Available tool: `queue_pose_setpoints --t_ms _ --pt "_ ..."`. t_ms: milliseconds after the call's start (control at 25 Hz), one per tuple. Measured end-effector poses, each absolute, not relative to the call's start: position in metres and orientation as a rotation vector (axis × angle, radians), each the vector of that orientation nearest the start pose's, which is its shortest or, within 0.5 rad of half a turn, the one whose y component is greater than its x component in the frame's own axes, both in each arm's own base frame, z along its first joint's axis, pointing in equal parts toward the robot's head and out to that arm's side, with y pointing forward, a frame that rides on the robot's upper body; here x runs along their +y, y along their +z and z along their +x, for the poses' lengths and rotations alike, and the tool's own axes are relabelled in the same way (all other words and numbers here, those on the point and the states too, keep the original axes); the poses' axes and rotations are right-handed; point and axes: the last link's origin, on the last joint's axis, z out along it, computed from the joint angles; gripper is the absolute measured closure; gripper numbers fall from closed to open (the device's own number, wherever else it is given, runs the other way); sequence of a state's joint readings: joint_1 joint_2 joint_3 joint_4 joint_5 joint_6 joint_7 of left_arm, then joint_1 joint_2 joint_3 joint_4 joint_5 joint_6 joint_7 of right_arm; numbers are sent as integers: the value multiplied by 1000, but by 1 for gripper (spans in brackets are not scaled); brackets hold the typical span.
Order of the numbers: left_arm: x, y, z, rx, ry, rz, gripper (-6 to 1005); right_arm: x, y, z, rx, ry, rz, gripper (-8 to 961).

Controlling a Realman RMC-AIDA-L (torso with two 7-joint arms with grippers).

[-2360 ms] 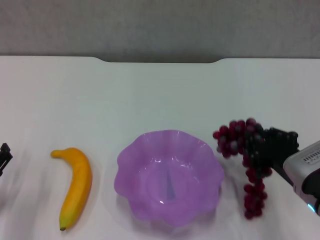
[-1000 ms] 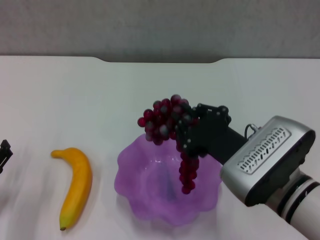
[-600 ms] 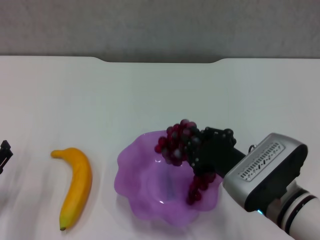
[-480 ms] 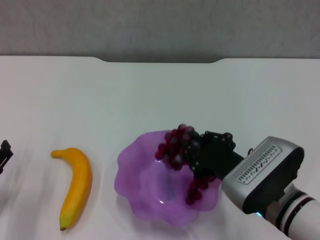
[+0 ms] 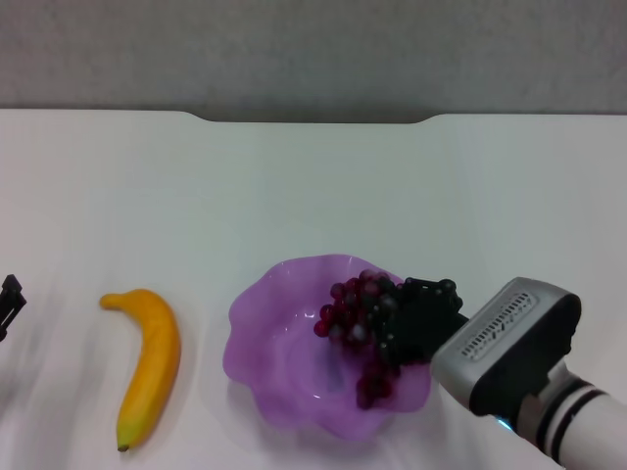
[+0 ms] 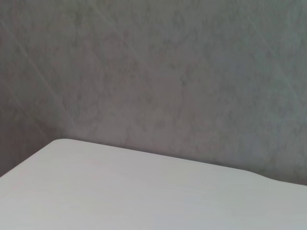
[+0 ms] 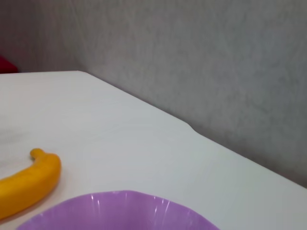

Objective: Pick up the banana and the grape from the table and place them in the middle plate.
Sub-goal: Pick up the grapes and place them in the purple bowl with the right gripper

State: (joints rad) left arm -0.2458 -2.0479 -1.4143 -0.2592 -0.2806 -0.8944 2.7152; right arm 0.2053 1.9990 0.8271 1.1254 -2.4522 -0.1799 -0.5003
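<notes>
Head view: right gripper (image 5: 397, 328) sat closed around the grape (image 5: 358, 323), bunch being lowered over the middle plate (image 5: 274, 333), not yet released. The banana (image 5: 147, 362) lay on the table (image 5: 313, 186), left of the plate, untouched. Left gripper (image 5: 8, 304) idled farther left, finger state unreadable.

Right wrist view: plate rim, banana beyond it. Judged about half done.

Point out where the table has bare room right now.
Bare: the table behind the middle plate and banana; a strip between them. Crowded: the plate's right, where the right gripper holds the grape.
</notes>
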Motion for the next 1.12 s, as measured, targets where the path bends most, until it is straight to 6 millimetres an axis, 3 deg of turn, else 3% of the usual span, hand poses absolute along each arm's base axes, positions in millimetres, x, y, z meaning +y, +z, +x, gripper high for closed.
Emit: queue_pose_setpoints --t_ms 280,640,1120 --pt "291 4 -403 -937 -599 -1455 92 310 -121 209 393 286 -2309 753" --pt "291 4 -403 -938 -599 -1455 92 307 -129 209 447 235 -2367 751" --pt "289 4 -404 -941 -596 -1453 92 310 -122 184 544 234 -2421 748"
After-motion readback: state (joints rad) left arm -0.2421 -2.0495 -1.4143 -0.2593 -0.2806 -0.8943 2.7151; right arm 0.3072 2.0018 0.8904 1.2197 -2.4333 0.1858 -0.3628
